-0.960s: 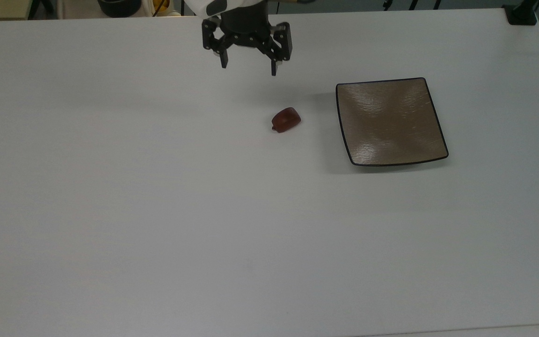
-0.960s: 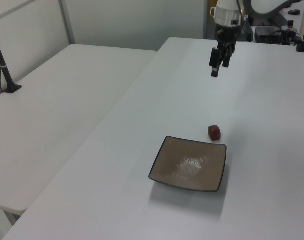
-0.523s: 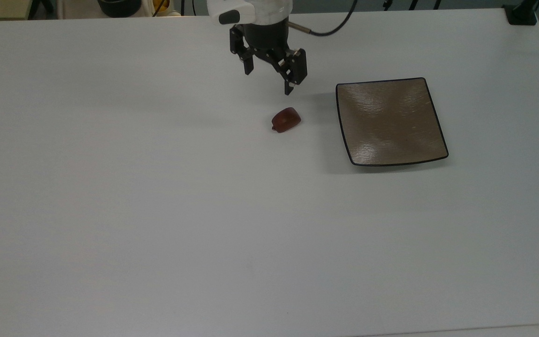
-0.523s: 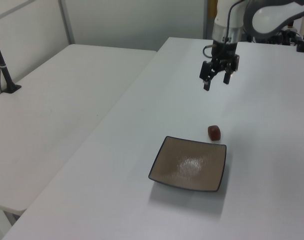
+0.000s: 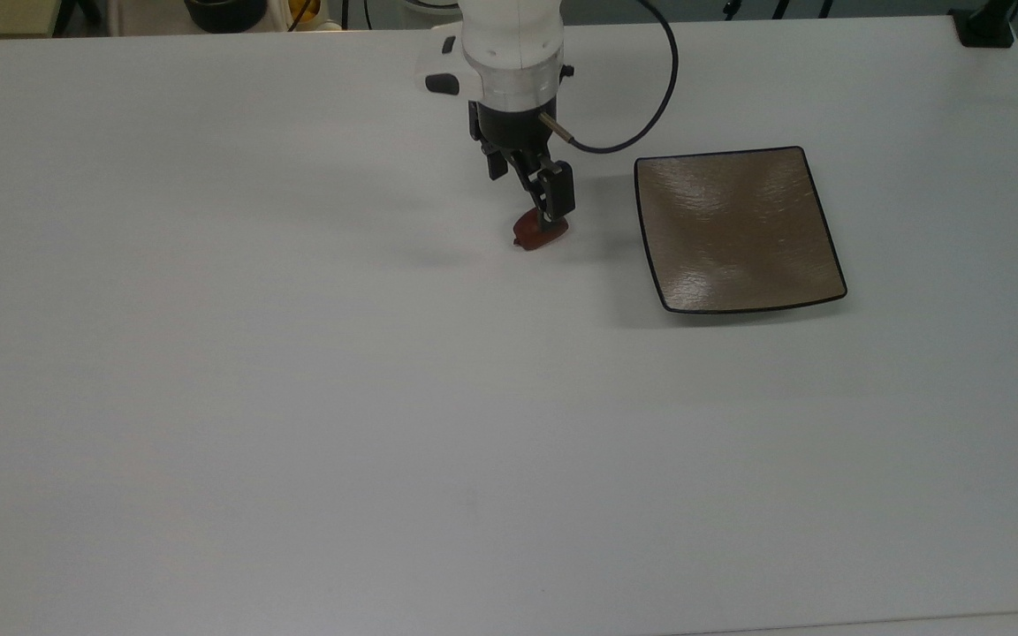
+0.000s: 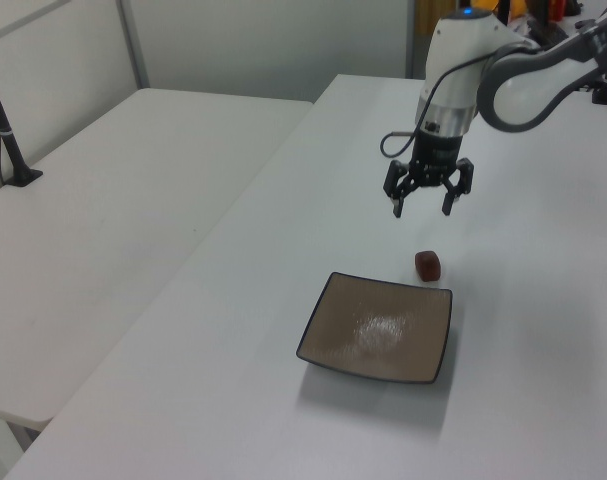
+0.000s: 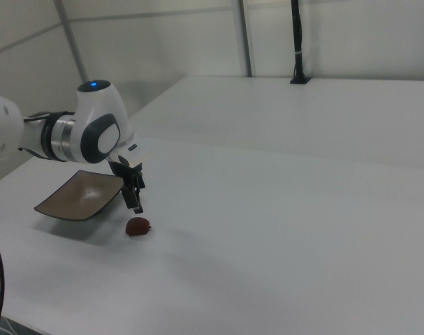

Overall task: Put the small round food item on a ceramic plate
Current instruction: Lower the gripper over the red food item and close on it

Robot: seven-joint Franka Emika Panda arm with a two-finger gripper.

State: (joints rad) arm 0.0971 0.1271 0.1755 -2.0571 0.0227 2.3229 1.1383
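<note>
Pincer (image 6: 421, 203) hangs spread wide above the small round food item (image 6: 429, 265) — clear of it — which lies on the white worktop (image 5: 297, 397), just beside the ceramic plate (image 6: 378, 328), nearer the top view's upper edge.

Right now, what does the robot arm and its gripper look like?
The white arm has rounded glossy shells with grey joint bands and a small blue light on top of one joint. It ends in a black two-finger gripper on a black wrist block. A thin black cable loops out beside the wrist.
</note>
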